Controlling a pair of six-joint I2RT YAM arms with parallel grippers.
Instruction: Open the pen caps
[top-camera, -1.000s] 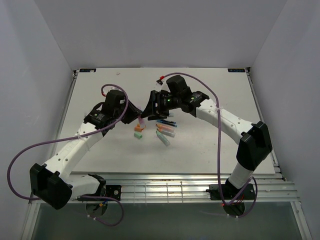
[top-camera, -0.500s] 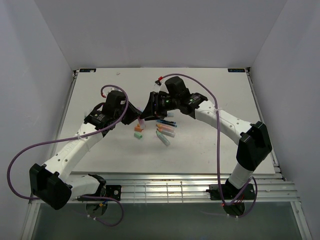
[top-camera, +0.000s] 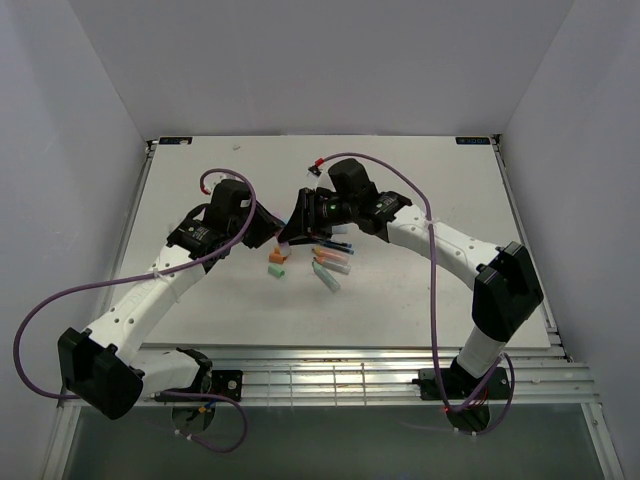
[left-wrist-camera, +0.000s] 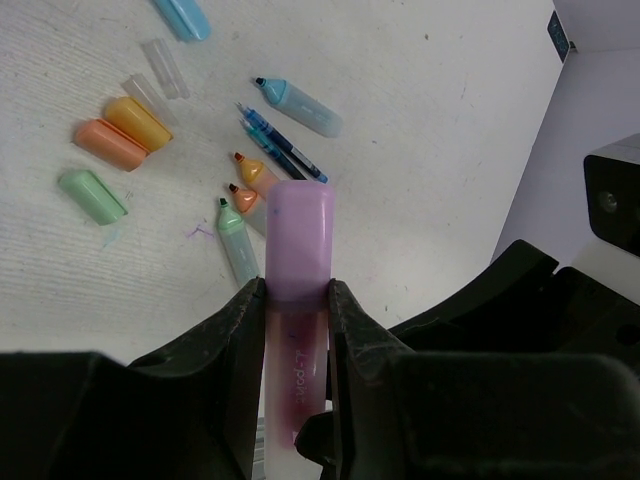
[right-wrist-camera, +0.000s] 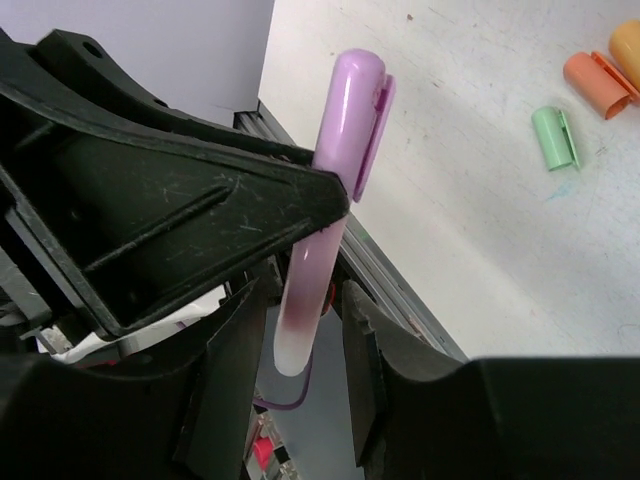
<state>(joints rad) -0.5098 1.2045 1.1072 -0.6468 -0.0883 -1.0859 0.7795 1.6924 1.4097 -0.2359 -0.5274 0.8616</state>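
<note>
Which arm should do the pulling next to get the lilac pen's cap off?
Probably the right. The left gripper is clamped on the lilac highlighter pen at the lower end of its rounded plastic cap. The right gripper straddles the pen's clear tail with small gaps, ready to close and pull.

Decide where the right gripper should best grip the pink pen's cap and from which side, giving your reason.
Probably the cap, on the length that sticks out beyond the left gripper. Come in from its rounded free end, in line with the pen, closing across the two smooth sides and clear of the clip that runs down one side.
</note>
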